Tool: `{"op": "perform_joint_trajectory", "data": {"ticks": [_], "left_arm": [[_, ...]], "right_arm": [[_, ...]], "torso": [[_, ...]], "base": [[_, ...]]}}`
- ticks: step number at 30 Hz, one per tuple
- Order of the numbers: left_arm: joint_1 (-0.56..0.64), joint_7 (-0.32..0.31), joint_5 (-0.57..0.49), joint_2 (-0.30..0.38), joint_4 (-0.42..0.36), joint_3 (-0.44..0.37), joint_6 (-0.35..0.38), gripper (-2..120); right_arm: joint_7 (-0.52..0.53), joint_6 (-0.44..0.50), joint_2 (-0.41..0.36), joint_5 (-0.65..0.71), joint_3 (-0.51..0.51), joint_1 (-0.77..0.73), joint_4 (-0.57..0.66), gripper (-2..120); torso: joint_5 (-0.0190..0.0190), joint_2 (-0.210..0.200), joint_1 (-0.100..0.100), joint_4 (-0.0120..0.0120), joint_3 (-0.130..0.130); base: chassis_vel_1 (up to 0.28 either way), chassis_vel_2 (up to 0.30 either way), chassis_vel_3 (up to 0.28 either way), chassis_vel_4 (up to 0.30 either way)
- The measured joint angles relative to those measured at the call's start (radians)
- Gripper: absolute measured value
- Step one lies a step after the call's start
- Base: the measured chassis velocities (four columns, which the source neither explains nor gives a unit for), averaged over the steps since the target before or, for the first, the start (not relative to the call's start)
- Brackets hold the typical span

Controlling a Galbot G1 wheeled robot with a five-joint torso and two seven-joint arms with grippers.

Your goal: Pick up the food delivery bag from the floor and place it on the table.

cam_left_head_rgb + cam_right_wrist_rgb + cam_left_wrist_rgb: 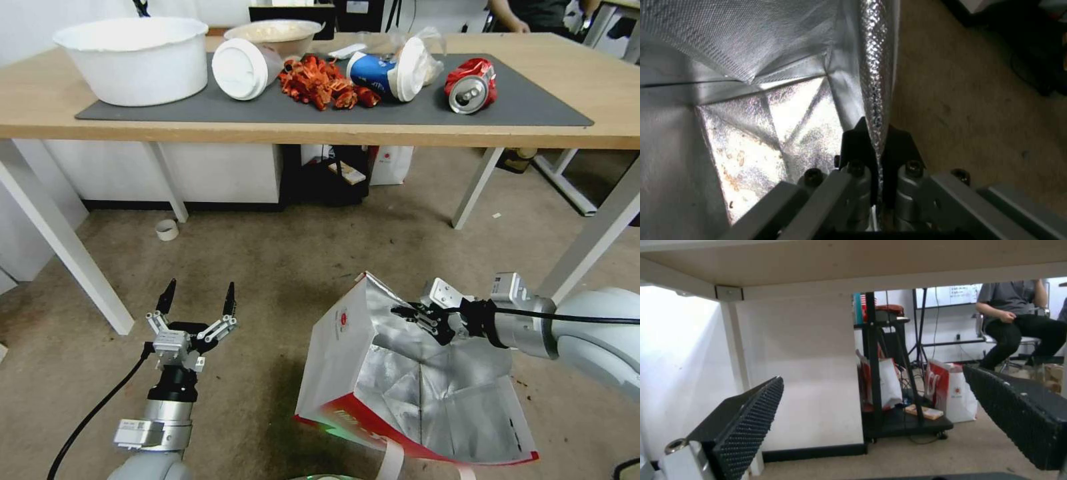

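The food delivery bag point(373, 373) hangs tilted above the floor point(280, 267), in front of the counter point(320, 127) and short of its near edge, mouth open and foil lining exposed. The right pincer point(408, 312) is clamped on the bag's upper rim at the corner nearest the counter; the right wrist view shows one finger inside the foil wall and one outside, the thin wall point(876, 83) pinched flat between them.

The left pincer point(197, 300) hangs spread wide above the floor, beside the bag and apart from it, holding nothing.

Handling assessment — the bag appears light and apparently empty, but the paper-and-foil wall is soft, creased and liable to buckle or tear under a single-point lift. The foil face is probably slippery. White strap handles point(390, 460) trail at the bag's side farthest from the counter — a sturdier hold than the rim, in my judgement. A second hold on the opposite rim would likely steady it.
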Motion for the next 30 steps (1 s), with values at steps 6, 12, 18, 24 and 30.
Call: {"op": "perform_joint_trajectory", "data": {"ticks": [6, 12, 18, 24, 30], "left_arm": [[-0.005, 0.011, -0.010, -0.001, 0.003, 0.005, 0.003, 100], [-0.006, 0.018, -0.012, -0.003, 0.010, 0.007, 0.002, 100], [-0.010, 0.030, -0.012, -0.006, 0.014, 0.011, -0.001, 100], [-0.011, 0.037, -0.012, -0.007, 0.015, 0.016, -0.003, 100], [-0.009, 0.037, -0.015, -0.007, 0.015, 0.018, -0.010, 100]], "right_arm": [[-0.004, 0.000, -0.004, 0.000, 0.000, 0.001, 0.000, 0], [-0.007, -0.003, -0.009, -0.002, 0.000, 0.003, 0.003, 0], [-0.010, -0.007, -0.013, -0.008, -0.003, 0.004, 0.005, 0], [-0.013, -0.011, -0.016, -0.009, -0.003, 0.002, 0.015, 0], [-0.014, -0.015, -0.018, -0.015, -0.004, -0.008, 0.030, 0]], "torso": [[0.0000, 0.000, 0.000, 0.0000, 0.000], [0.0000, 0.000, 0.000, 0.0000, 0.000], [0.0000, 0.000, 0.000, 0.0000, 0.000], [0.0000, 0.000, 0.000, 0.0000, 0.000], [0.0000, 0.000, 0.000, 0.0000, 0.000]], "base": [[0.000, 0.000, 0.000, 0.000], [0.000, 0.000, 0.000, 0.000], [0.000, 0.000, 0.000, 0.000], [0.000, 0.000, 0.000, 0.000], [0.000, 0.000, 0.000, 0.000]]}}
